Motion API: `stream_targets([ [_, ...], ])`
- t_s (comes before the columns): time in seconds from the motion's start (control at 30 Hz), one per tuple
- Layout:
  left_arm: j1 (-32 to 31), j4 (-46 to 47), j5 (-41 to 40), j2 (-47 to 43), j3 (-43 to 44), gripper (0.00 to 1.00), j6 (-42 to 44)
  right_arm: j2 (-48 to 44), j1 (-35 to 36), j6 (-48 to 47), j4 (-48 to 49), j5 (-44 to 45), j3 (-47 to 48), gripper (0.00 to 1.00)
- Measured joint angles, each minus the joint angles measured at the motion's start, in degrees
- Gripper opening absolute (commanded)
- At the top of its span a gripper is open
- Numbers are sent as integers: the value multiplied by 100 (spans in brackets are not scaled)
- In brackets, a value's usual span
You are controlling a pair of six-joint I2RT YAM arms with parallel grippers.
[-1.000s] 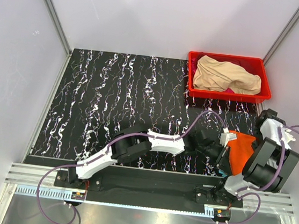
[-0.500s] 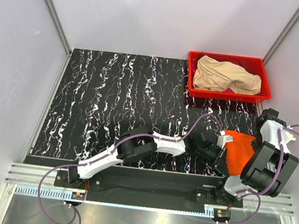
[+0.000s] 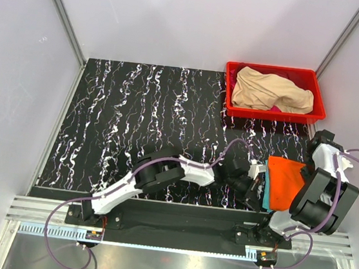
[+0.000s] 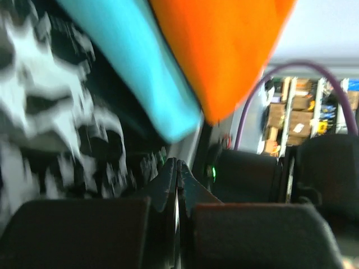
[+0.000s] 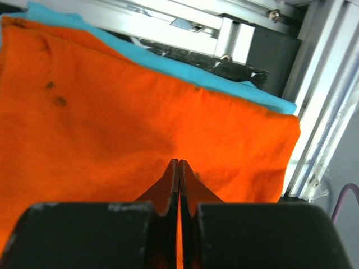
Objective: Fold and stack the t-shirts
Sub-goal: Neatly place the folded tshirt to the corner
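A folded bright orange t-shirt (image 3: 284, 183) (image 5: 112, 129) lies at the table's near right, on top of a light blue t-shirt (image 5: 185, 70) (image 4: 134, 67) whose edge peeks out along its side. My left gripper (image 4: 177, 162) (image 3: 255, 186) is shut and empty, just left of this stack and off the cloth. My right gripper (image 5: 179, 162) hovers over the orange t-shirt, jaws shut, with no cloth between them. A beige t-shirt (image 3: 269, 89) lies crumpled in the red bin (image 3: 272, 114), with a bit of magenta t-shirt (image 3: 275, 109) showing under it.
The red bin stands at the back right corner. An aluminium frame rail (image 5: 314, 112) runs close along the stack's right edge. The black marbled table (image 3: 136, 116) stretches to the left. Grey walls enclose the table on three sides.
My left gripper pulled back leftward off the orange t-shirt with its jaws shut. The orange t-shirt still lies flat and square. The right arm barely moved.
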Motion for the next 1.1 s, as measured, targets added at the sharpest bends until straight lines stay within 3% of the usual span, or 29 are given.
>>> stream_targets([
  [0.13,46,-573,-74,-988,-678,0,573,-116,7,-271,63,-409,61,0],
  [0.3,278,-1670,-518,-3049,-1204,8,1768,-586,468,-610,0,-1095,669,0],
  [0.57,1904,-1910,-1364,-6999,-3709,28,2090,-1333,3003,-334,686,-3171,1543,0],
  [0.77,2221,-2573,-2223,-8880,-5392,48,1871,-1958,4360,195,1779,-4068,695,4],
  [0.87,2503,-2599,-2433,-9862,-6345,53,1469,-2594,4492,640,2616,-4398,-479,27],
  [0.9,2583,-2575,-2494,-10185,-6701,54,1316,-2793,4492,793,2889,-4476,-914,99],
  [1.1,2636,-2343,-2496,-11995,-8443,65,433,-3434,4492,1613,4288,-4975,-3053,100],
])
